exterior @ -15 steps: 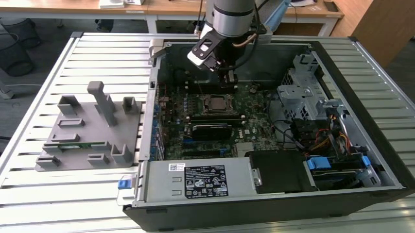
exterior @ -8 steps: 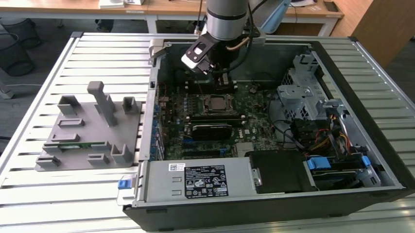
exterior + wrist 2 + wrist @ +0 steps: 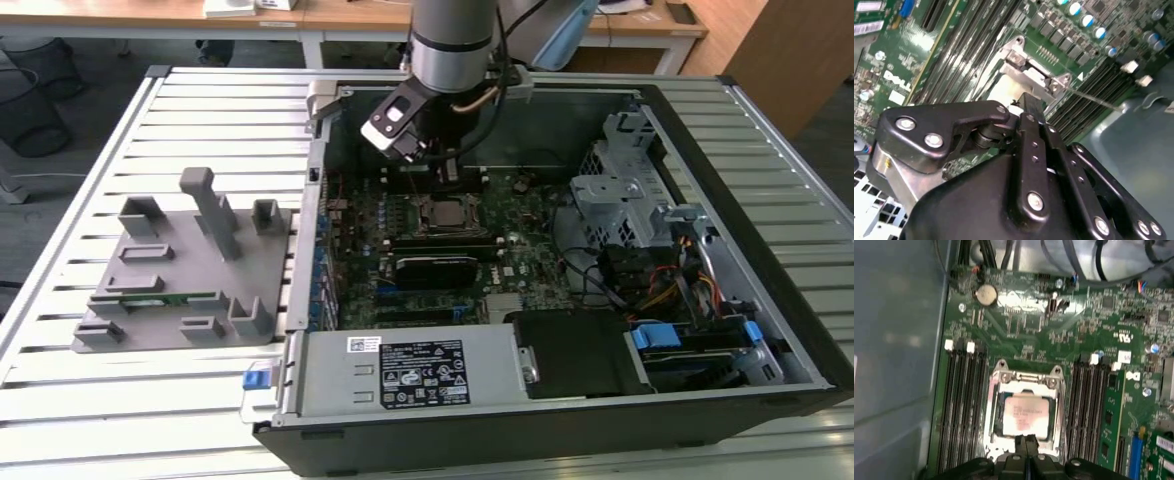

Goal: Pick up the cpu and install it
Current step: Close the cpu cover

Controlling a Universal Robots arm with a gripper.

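Cpu point(image 3: 1026, 414): lying flat inside socket frame point(image 3: 1024, 376), mid-motherboard point(image 3: 521, 215).
Gripper point(image 3: 1026, 440): fingertips pressed together, empty, poised over cpu's edge.
Progress: chip apparently seated; frame latching unclear.
Room: memory slots point(image 3: 961, 405) flanking socket; in exterior view, case wall point(image 3: 561, 120) at 12 o'clock, drive cage point(image 3: 621, 185) at 3 o'clock.

Faint dark print lines cross the silvery square cpu point(image 3: 1026, 414) just ahead of the jaws of the gripper point(image 3: 1026, 450), too blurred to read. Beside the jaws, a white printed brand word point(image 3: 898, 81) sits on the green circuit board point(image 3: 884, 56). Well away from the jaws, the grey metal power supply box point(image 3: 334, 385) carries a black-and-white label point(image 3: 424, 375) and a small white barcode sticker point(image 3: 362, 344), whose print is too small to read.
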